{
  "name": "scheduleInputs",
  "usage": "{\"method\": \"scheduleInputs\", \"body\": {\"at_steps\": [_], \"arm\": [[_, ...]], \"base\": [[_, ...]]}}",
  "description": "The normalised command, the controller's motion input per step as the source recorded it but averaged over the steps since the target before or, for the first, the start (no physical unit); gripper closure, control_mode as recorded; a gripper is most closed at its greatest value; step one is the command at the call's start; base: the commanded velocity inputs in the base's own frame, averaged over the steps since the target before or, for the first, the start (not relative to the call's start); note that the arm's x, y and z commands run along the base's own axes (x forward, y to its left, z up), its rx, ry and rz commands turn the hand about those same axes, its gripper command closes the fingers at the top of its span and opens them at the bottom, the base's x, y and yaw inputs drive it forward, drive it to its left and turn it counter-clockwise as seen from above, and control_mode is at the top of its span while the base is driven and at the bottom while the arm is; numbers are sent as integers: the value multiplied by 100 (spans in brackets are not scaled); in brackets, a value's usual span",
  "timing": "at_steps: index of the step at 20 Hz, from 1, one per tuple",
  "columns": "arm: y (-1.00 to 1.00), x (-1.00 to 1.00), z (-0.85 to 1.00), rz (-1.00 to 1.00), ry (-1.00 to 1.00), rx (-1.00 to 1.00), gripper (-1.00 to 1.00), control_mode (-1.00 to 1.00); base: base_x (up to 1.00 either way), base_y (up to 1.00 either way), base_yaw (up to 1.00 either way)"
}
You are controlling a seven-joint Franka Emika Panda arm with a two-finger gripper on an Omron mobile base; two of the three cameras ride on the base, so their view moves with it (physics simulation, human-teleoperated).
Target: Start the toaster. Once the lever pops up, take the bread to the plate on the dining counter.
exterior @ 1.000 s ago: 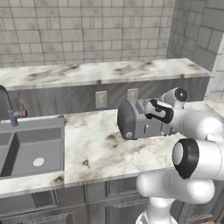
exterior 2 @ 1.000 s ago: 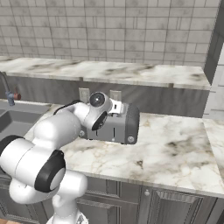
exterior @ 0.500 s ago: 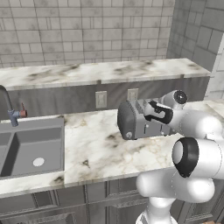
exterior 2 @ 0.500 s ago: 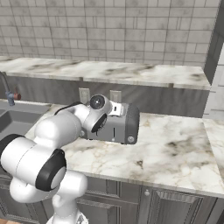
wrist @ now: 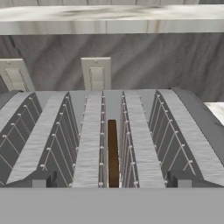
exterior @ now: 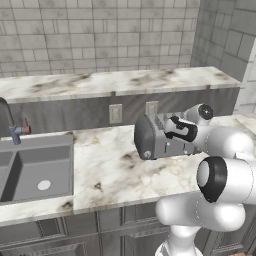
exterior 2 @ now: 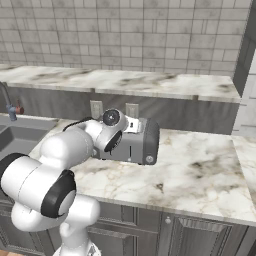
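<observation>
Toaster [exterior: 152, 140] sits right under the pincer [wrist: 112, 183], and honestly the pincer has only come down a little over the last second. The jaws are spread as wide as before, holding nothing. So I'd say the lever isn't pushed yet, and starting it is the next job. Count, left to right: two wall outlets [wrist: 15, 75] beyond the pincer, one toaster, and one bread slice [wrist: 112, 148] deep in the middle slot, dead centre between the fingertips [wrist: 41, 178].

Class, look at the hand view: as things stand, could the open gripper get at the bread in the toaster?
Probably not yet: the gripper, open, hangs directly over the toaster, but the bread stands edge-up deep in the middle slot. The narrow slot may hinder the fingertips.
</observation>
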Motion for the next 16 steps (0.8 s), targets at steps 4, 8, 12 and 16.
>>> {"method": "scheduleInputs", "body": {"at_steps": [4, 8, 12, 16], "arm": [[0, 0, 0, 0, 0, 0, -100, -100], [0, 0, 0, 0, 0, 0, -100, -100], [0, 0, 0, 0, 0, 0, -100, -100], [0, 0, 0, 0, 0, 0, -100, -100]], "base": [[0, 0, 0], [0, 0, 0], [0, 0, 0], [0, 0, 0]]}}
